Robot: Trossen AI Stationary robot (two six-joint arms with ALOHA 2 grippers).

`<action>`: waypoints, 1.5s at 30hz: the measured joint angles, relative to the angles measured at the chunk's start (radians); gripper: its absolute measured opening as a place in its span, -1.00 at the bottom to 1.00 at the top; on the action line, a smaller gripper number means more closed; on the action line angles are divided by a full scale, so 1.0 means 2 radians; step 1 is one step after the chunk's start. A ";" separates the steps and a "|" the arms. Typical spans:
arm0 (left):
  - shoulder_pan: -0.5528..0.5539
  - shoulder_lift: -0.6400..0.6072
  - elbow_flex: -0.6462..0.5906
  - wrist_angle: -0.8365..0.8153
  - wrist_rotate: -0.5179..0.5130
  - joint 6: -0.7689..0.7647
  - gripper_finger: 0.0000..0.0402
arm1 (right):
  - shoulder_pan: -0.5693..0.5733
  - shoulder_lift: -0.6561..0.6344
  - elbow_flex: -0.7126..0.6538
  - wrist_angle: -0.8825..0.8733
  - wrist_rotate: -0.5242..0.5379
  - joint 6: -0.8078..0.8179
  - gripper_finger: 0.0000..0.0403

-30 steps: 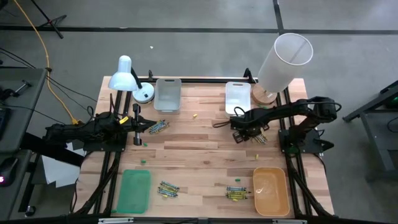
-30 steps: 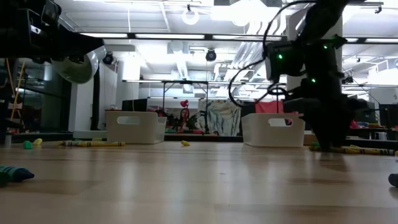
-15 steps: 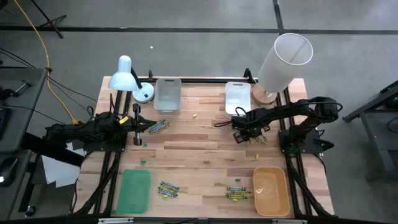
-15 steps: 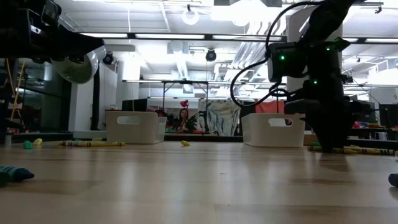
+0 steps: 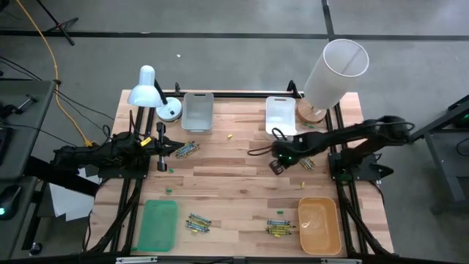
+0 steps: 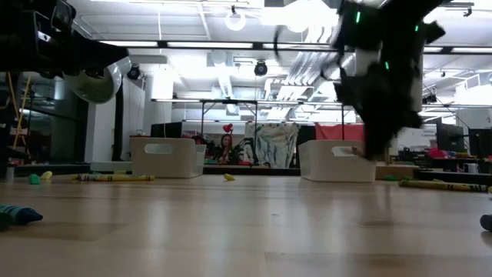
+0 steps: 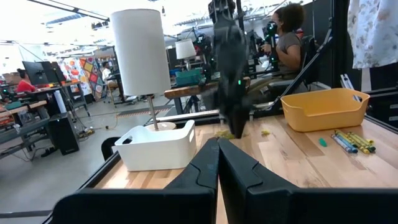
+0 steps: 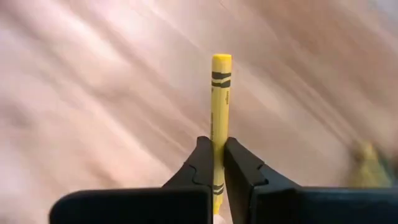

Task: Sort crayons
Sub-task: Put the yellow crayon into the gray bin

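1. Yellow crayon [image 8: 220, 118]: you have it pinched between the right gripper's [image 8: 214, 158] two fingers, which are closed near its middle. The stick lies crosswise to the fingers, and clear of the tabletop [image 5: 234, 176].

2. Position: the high view puts the right gripper [image 5: 276, 166] over the right half of the table, in front of the right-hand white bin [image 5: 281, 114] and just beside a small heap of loose crayons [image 5: 305, 163]. The arm is blurred, so you appear to be mid-move.

3. Step in hand, as I judge it: carry the yellow crayon to its container. Which container takes yellow cannot be told from here; the right-hand white bin is the nearest candidate. Keep the grip firm and travel smoothly, since the free ends give leverage and could swing or slip. Hold the tip above any rim you cross, and release only once it is well inside the walls.

4. Other crayons: one cluster lies beside the orange tray [image 5: 278, 227], another beside the green tray [image 5: 158, 224] at [image 5: 198, 223], and a third near the left white bin [image 5: 197, 111] at [image 5: 185, 150].

5. Left gripper [image 7: 217, 163]: fingers pressed together, holding nothing. It waits at the table's left edge, pointing across the table.
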 joint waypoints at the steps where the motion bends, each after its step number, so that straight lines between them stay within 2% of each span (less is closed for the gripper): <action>1: 0.000 0.000 0.000 0.000 0.000 0.000 -1.00 | 0.006 -0.015 0.000 0.031 0.002 -0.017 -0.98; 4: 0.000 0.000 0.000 0.000 0.000 0.000 -1.00 | 0.020 -0.069 0.000 0.139 0.006 -0.080 -0.98; 7: 0.000 0.000 0.000 0.001 0.000 0.000 -1.00 | 0.030 -0.102 0.001 0.257 0.009 -0.168 -0.99; 9: 0.000 0.000 0.000 0.001 0.000 0.000 -1.00 | 0.031 -0.116 0.002 0.322 0.021 -0.193 -0.99; 13: 0.000 0.000 0.000 0.000 0.000 0.000 -1.00 | 0.023 -0.120 0.001 0.337 0.038 -0.203 -0.99; 21: 0.000 0.000 0.000 0.000 0.000 0.000 -1.00 | 0.021 -0.099 0.002 0.344 0.026 -0.213 -1.00; 25: 0.000 0.000 0.000 0.001 0.000 0.000 -1.00 | 0.021 -0.031 0.001 0.371 0.025 -0.213 -1.00; 29: 0.000 0.000 0.000 0.000 0.000 0.000 -1.00 | 0.005 0.075 0.003 0.491 0.012 -0.218 -1.00; 31: 0.000 0.000 0.000 0.000 0.000 0.000 -1.00 | -0.011 0.131 0.025 0.535 0.002 -0.218 -1.00; 34: 0.000 0.000 0.000 0.000 0.000 0.000 -1.00 | -0.039 0.203 0.094 0.556 -0.008 -0.227 -1.00; 39: 0.000 0.000 0.000 0.000 0.000 0.000 -1.00 | -0.079 0.304 0.256 0.531 -0.025 -0.311 -1.00; 45: 0.000 0.000 0.000 0.000 0.000 0.000 -1.00 | -0.121 0.402 0.424 0.425 -0.027 -0.312 -1.00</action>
